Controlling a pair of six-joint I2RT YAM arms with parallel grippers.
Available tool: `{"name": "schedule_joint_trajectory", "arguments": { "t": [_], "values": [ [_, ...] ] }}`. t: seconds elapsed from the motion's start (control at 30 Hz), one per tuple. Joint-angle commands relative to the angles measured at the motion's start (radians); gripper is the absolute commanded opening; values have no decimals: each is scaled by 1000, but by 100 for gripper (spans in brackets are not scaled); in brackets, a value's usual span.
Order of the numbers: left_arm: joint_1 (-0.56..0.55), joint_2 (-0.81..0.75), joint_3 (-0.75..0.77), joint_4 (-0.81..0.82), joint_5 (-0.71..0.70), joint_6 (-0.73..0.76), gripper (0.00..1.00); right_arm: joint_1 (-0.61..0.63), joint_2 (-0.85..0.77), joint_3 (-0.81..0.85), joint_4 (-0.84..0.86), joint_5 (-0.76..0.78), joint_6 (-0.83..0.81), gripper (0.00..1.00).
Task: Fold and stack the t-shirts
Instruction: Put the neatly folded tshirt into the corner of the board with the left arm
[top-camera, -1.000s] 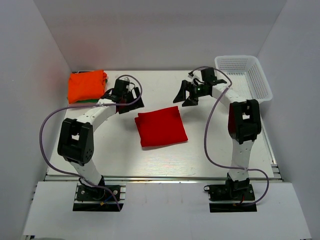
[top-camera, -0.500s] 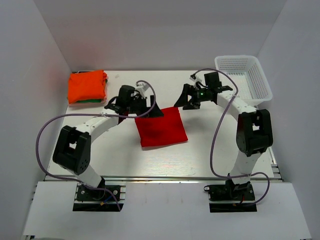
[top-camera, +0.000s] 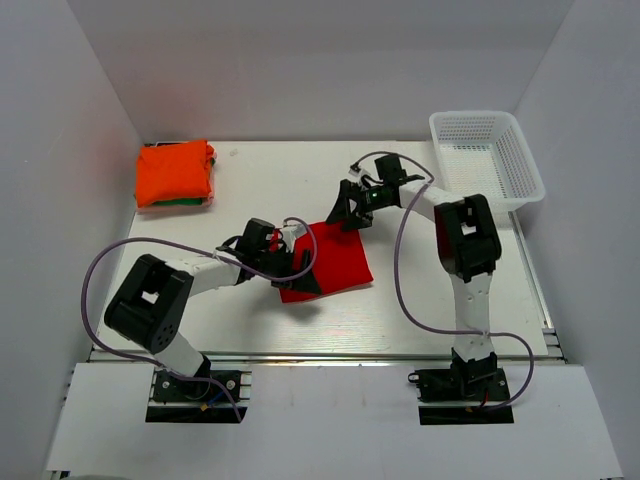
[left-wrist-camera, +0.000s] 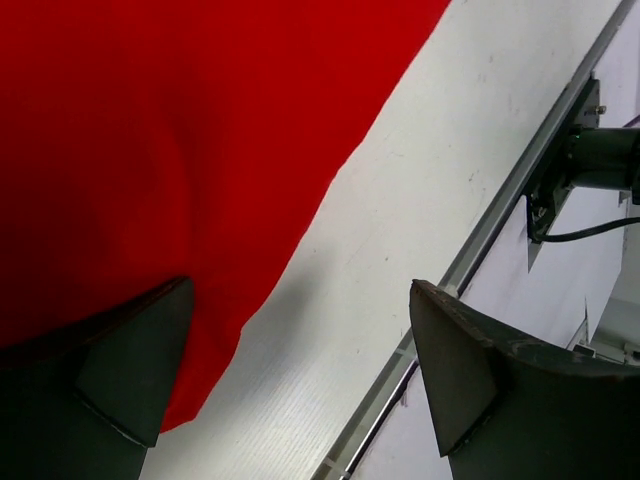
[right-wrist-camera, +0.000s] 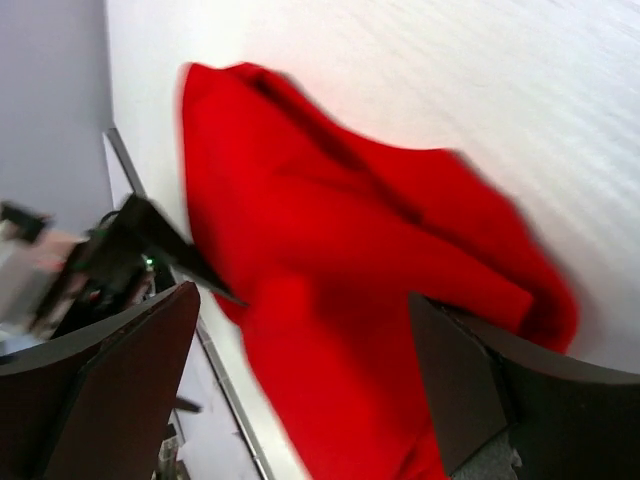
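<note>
The left hand (top-camera: 298, 268) stands wide open and holds nothing. It sits low at the near-left corner of the red t-shirt (top-camera: 335, 258), 1 finger over the cloth and the other over bare desk (top-camera: 400, 310) just outside the shirt's edge. Whether either finger touches the cloth cannot be told. The right hand (top-camera: 348, 212) is also spread wide and empty, and hovers over the shirt's far-right corner. Its wrist view is blurred, but red cloth fills the gap between its fingers.

The red t-shirt lies flat between the 2 hands, already folded into a rough square. Well off to its far left is the orange t-shirt (top-camera: 175, 172), folded, with the green t-shirt (top-camera: 185, 203) showing as a sliver beneath it. The white basket (top-camera: 530, 178) sits to the red shirt's far right.

The folding looks finished, so the step in hand is probably the pickup for stacking. Next, both hands need to drop, pinch every layer at their opposite corners, lift together and carry the square leftward onto the orange one without letting the fold open.
</note>
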Motion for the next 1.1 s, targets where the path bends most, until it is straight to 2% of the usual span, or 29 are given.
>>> {"name": "schedule_joint_trajectory", "arguments": {
  "t": [0.0,0.13,0.27,0.47,0.6,0.63,0.7,0.73,0.9,1.07],
  "values": [
    [11,-21,-51,37,-22,25,100,3,68,56,25,-19,19,90],
    [2,-31,-89,-4,-95,25,100,-2,141,81,38,-10,36,90],
    [2,-66,-90,-56,-149,34,100,0,140,107,17,-1,35,90],
    [2,-169,33,-130,-250,34,100,-3,-18,145,-69,54,-41,90],
    [2,-258,93,-150,-379,-24,100,0,-220,81,-81,88,-102,90],
    [2,-286,93,-150,-440,-55,100,3,-249,7,-72,96,-105,90],
    [11,-297,93,-140,-476,-72,100,1,-335,-92,-48,111,-105,90],
    [22,-297,93,-139,-526,-84,100,1,-422,-161,-37,119,-104,90],
    [22,-177,199,-286,-726,-120,100,-3,-605,-419,32,185,-74,90],
    [31,-90,187,-270,-700,-142,100,-6,-772,-559,32,226,-76,90]
  ]
}}
